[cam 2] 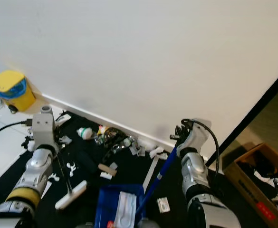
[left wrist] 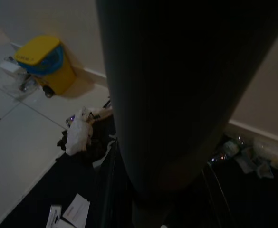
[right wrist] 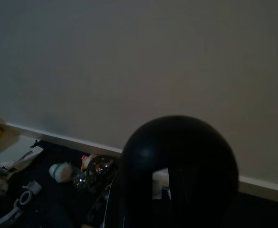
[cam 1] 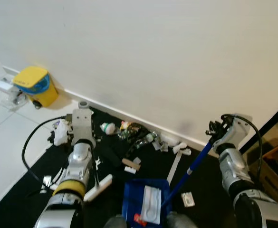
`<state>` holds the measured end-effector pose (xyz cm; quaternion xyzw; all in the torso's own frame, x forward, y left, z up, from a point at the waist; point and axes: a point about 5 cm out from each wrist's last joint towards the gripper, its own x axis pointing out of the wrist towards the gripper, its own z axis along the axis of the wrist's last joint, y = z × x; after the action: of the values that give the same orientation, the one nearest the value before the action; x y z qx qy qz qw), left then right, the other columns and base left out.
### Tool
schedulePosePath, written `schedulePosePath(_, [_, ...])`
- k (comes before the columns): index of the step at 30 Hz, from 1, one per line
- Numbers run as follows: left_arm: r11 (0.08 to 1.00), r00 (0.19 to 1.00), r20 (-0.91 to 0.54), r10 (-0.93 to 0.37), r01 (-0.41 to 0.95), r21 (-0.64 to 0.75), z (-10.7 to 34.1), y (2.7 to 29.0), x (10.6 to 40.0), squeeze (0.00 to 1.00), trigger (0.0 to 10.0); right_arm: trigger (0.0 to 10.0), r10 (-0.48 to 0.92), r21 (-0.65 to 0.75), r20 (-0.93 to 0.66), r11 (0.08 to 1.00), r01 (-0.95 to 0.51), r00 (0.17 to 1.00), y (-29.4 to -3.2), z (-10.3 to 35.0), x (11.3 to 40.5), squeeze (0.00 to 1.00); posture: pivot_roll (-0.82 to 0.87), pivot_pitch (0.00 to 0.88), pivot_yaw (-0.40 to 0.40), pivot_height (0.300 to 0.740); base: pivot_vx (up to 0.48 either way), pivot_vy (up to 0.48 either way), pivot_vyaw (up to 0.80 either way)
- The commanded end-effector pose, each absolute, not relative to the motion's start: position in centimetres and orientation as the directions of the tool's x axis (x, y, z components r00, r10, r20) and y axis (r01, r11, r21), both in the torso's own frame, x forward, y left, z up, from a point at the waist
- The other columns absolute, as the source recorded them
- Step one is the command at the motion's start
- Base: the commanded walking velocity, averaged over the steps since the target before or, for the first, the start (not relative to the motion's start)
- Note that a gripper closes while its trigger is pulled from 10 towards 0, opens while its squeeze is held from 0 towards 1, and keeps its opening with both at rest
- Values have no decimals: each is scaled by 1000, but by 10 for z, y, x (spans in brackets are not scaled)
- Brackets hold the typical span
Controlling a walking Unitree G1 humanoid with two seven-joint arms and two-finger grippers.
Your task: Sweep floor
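left eye view: i'm over the black floor mat (cam 1: 210, 190), both arms raised.
right gripper (cam 1: 215, 134) is closed on the long blue dustpan handle (cam 1: 192, 169), which slants down from its fingers to the blue plastic dustpan (cam 1: 135, 199); scattered litter pile (cam 1: 138, 135) lies beyond. i can't tell how the left gripper (cam 1: 82, 105) stands.
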<state>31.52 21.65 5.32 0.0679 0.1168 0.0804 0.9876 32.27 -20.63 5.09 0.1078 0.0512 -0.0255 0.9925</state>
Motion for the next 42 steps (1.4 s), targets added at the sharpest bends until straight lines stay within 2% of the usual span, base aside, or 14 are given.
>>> schedulePosePath(1, [974, 961, -213, 178, -141, 180, 58, 222, 319, 0, 10000, 10000, -52, 244, -132, 966, 83, 990, -206, 48, 322, 0, 49, 90, -19, 740, 0, 0, 0])
schedulePosePath(5, [970, 953, -213, 213, -181, 160, 59, 228, 319, 0, 10000, 10000, -37, 225, -136, 972, 67, 990, -204, 48, 322, 0, 43, 106, -20, 740, 0, 0, 0])
schedulePosePath(21, [974, 958, -210, 194, -163, 155, 58, 224, 317, 0, 10000, 10000, -27, 224, -151, 973, 61, 988, -203, 43, 318, 0, 55, 109, -30, 740, 0, 0, 0])
schedulePosePath(31, [973, 952, -217, 216, -190, 134, 49, 225, 307, 0, 10000, 10000, -18, 226, -153, 973, 53, 988, -201, 38, 314, 0, 55, 61, -35, 740, 0, 0, 0])
schedulePosePath(42, [972, 951, -217, 219, -192, 138, 48, 226, 303, 0, 10000, 10000, -9, 233, -159, 971, 46, 987, -196, 35, 312, 0, 59, 60, -38, 740, 0, 0, 0])
